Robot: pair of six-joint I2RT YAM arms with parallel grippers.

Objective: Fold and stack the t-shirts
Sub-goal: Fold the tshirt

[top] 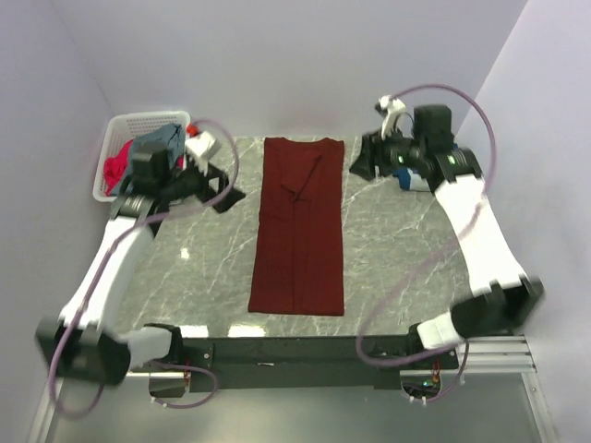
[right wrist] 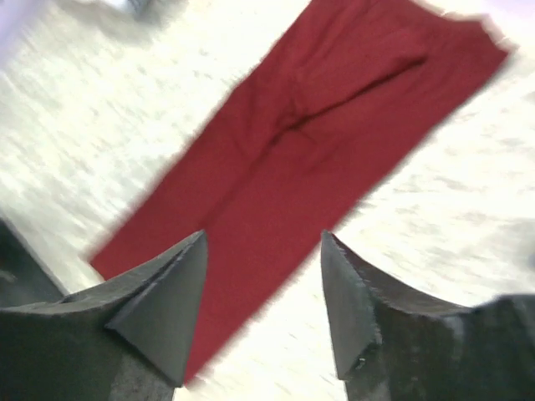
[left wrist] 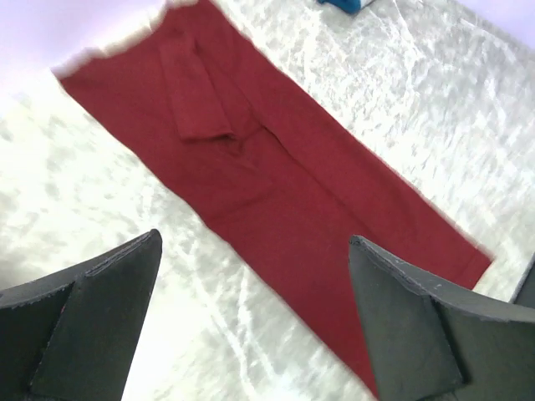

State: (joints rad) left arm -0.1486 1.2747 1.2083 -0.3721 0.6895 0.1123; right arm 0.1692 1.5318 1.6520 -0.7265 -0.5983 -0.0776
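A dark-red t-shirt (top: 299,226) lies flat in a long narrow strip down the middle of the marble table, its sleeves folded in. It also shows in the left wrist view (left wrist: 276,175) and the right wrist view (right wrist: 301,142). My left gripper (top: 220,185) is open and empty, above the table left of the shirt's upper part. My right gripper (top: 367,164) is open and empty, above the table right of the shirt's top. A grey-blue shirt (top: 159,140) and a bright-pink shirt (top: 116,170) lie in the basket. The navy shirt is out of view.
A white lattice basket (top: 140,124) stands at the table's back left corner, partly behind my left arm. A blue object (top: 414,182) sits under my right wrist at the back right; it shows in the left wrist view (left wrist: 341,4) too. Walls close in on three sides.
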